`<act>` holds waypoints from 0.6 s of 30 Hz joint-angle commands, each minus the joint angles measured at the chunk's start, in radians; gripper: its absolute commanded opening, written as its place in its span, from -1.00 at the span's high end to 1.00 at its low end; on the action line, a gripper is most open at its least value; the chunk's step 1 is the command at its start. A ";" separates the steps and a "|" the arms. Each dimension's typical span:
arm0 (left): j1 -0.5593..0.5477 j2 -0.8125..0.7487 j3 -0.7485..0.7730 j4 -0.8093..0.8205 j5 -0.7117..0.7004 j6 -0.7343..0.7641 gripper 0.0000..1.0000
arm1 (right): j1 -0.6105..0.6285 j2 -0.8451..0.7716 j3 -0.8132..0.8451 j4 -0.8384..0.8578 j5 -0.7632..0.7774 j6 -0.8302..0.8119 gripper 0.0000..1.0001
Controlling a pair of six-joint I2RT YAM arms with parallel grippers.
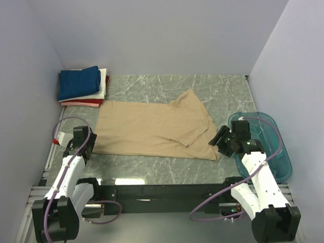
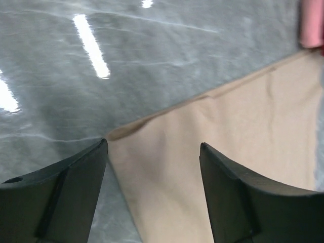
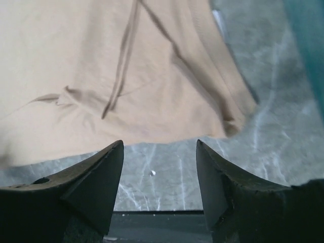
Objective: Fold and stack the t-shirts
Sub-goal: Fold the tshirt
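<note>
Just below left claw point(image 2: 154, 147), tan t-shirt point(image 2: 243, 152).

You're working in a lab test cell: plain pale partition walls point(image 1: 152, 35) closely box in a marble-patterned tabletop point(image 1: 152, 86).

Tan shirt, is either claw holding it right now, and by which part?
Neither. The left claw is open over the shirt's near left corner; the right claw is open just short of its near right edge.
</note>
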 commanded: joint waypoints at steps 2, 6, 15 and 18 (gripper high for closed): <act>0.003 -0.003 0.097 0.054 0.116 0.107 -0.58 | 0.158 0.063 0.048 0.162 0.041 0.057 -0.32; 0.003 0.017 0.143 0.065 0.182 0.162 -0.59 | 0.303 0.185 0.071 0.254 0.112 0.120 -0.32; 0.003 0.027 0.194 0.063 0.256 0.242 -0.57 | 0.456 0.358 0.022 0.455 0.121 0.258 -0.29; 0.003 0.024 0.212 0.060 0.259 0.262 -0.57 | 0.479 0.392 0.009 0.501 0.132 0.297 -0.27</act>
